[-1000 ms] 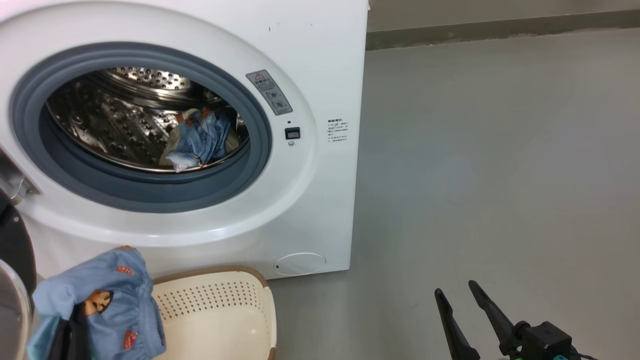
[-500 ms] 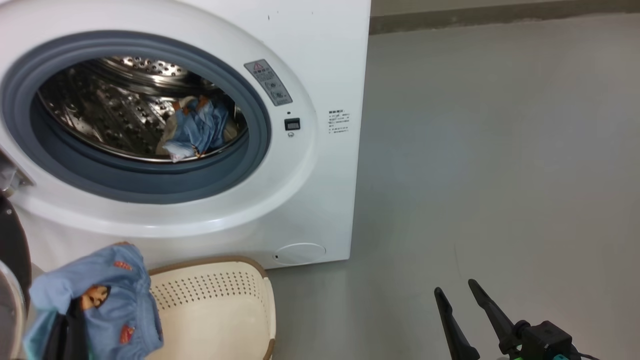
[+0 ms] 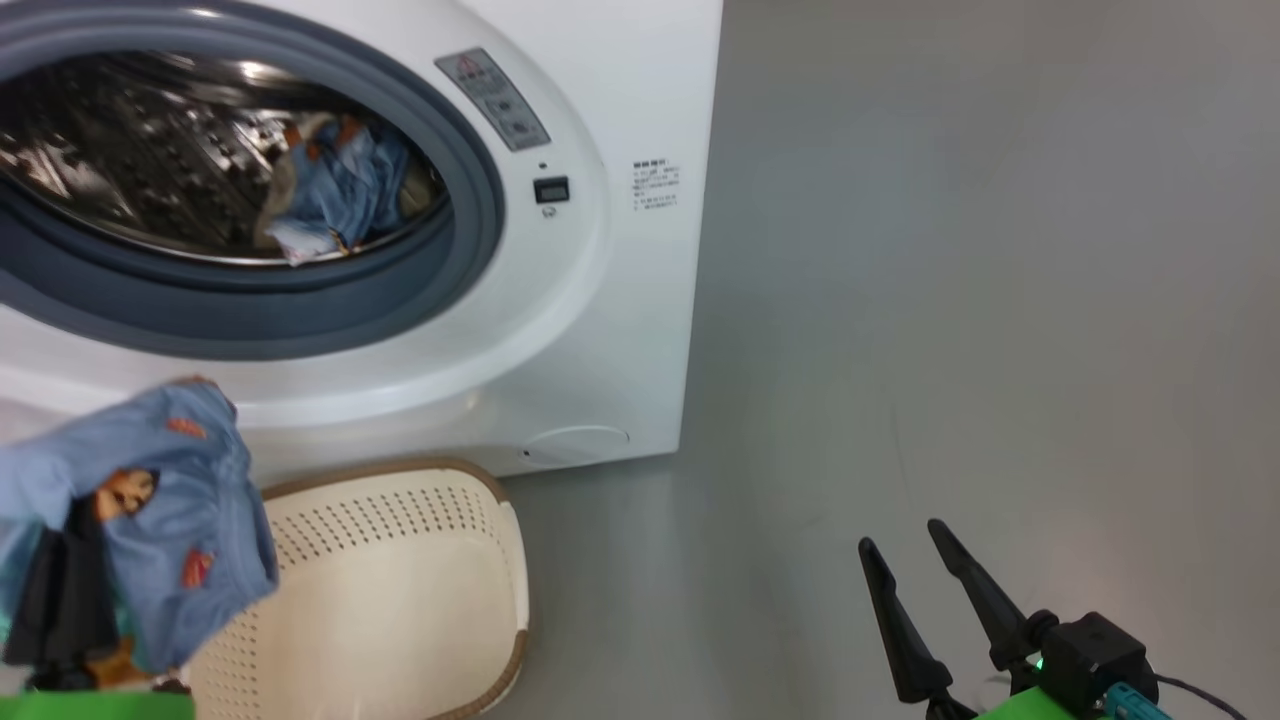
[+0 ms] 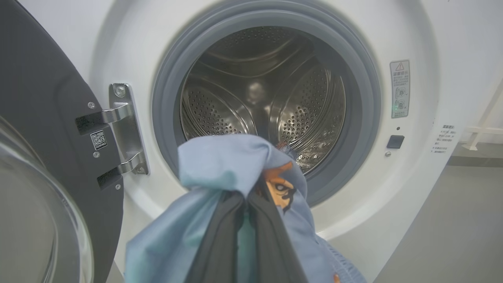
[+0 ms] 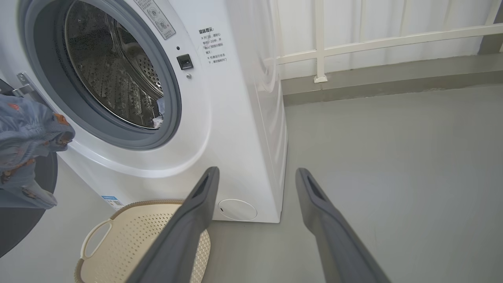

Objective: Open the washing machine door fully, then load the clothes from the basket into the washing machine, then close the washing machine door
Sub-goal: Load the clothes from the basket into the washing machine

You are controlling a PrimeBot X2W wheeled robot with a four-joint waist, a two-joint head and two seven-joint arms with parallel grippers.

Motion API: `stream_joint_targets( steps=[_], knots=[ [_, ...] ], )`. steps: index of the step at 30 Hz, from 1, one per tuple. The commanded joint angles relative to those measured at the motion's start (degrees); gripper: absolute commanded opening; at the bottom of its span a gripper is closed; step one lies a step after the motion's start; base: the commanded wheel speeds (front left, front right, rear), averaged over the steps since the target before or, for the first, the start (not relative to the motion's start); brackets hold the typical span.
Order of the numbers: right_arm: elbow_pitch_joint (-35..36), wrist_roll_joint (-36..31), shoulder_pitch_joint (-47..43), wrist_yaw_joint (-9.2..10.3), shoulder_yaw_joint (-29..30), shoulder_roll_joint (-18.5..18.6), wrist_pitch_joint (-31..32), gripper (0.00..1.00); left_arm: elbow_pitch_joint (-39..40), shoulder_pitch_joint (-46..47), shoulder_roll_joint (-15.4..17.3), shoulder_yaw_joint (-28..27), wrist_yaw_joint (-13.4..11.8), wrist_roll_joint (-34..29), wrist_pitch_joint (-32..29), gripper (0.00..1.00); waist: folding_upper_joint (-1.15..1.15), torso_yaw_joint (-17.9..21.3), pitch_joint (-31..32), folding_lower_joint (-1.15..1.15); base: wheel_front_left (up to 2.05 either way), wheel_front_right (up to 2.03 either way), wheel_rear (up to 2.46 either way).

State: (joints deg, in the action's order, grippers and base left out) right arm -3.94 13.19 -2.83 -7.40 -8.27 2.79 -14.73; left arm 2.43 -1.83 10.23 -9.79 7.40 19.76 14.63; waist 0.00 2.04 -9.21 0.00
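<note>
Pinching one blue bear-print garment (image 4: 220,165) tight in left tool (image 4: 251,204), up before the washing machine (image 3: 600,300) mouth. Second garment (image 3: 335,195) lying in the drum (image 3: 150,150). Basket (image 3: 380,530) on the floor (image 3: 950,300) at its foot. Holding right tool (image 3: 900,537) spread wide, empty.

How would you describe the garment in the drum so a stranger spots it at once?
Find the white washer. In its steel drum, low on the right, lies a crumpled blue garment. The other garment hangs outside from the left hand; this one lies loose.

Left pincer (image 3: 62,570) gripping blue garment (image 3: 170,470), basket (image 3: 390,525), second garment (image 3: 335,195) in drum (image 3: 120,150)
</note>
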Motion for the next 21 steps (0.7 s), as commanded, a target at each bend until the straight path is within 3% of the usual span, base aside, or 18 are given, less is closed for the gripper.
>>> stream_joint_targets(
  steps=[1, 21],
  knots=[
    [1.9, -0.4, 1.9, -0.09, -1.2, 0.1, -0.3, 1.00, 0.7, 3.2, 2.3, -2.2, 0.1, 0.8, 0.4, 0.00, 0.00, 1.3, -2.8, 0.00, 0.00, 0.00, 0.00],
    [4.6, 0.4, 3.8, -0.09, -4.0, 0.1, -0.3, 1.00, -6.8, 20.3, 14.3, 3.3, 0.1, 5.6, 0.4, 0.00, 0.00, 7.5, -12.9, 0.00, 0.00, 0.00, 0.00]
  ],
)
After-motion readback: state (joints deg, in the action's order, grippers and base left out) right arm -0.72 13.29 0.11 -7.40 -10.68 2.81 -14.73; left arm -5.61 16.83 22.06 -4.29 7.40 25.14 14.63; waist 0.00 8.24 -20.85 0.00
